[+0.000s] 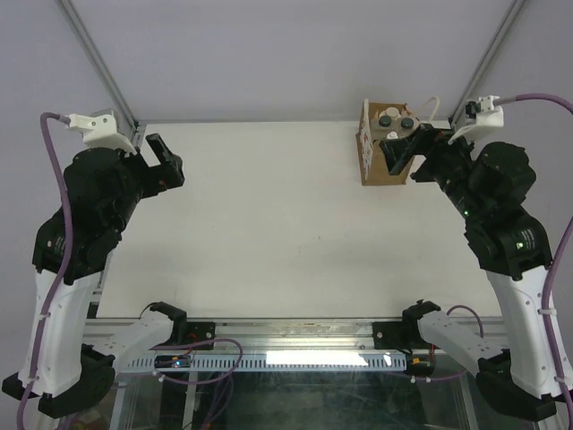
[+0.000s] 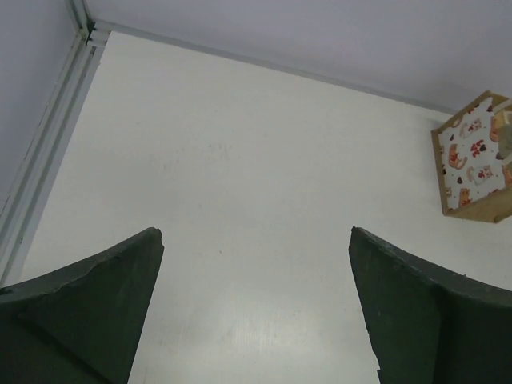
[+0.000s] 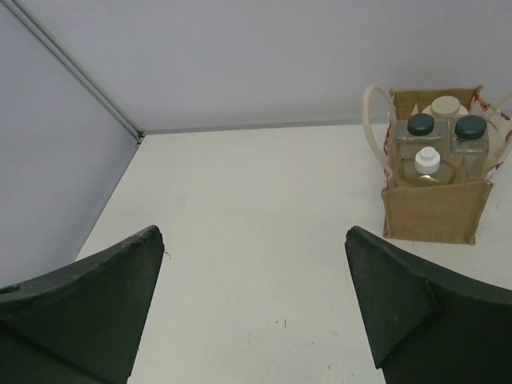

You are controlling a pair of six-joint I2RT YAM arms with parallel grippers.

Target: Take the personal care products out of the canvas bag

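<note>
The left arm (image 1: 89, 210) and right arm (image 1: 497, 210) are being shown with matte black upper links and white lower shells. A purple cable (image 1: 537, 96) is being carried along each. Dark wedge-shaped fingers (image 2: 88, 312) are being shown on the left gripper (image 2: 256, 236) and right gripper (image 3: 254, 232), small green lights (image 1: 520, 242) on the right arm
</note>
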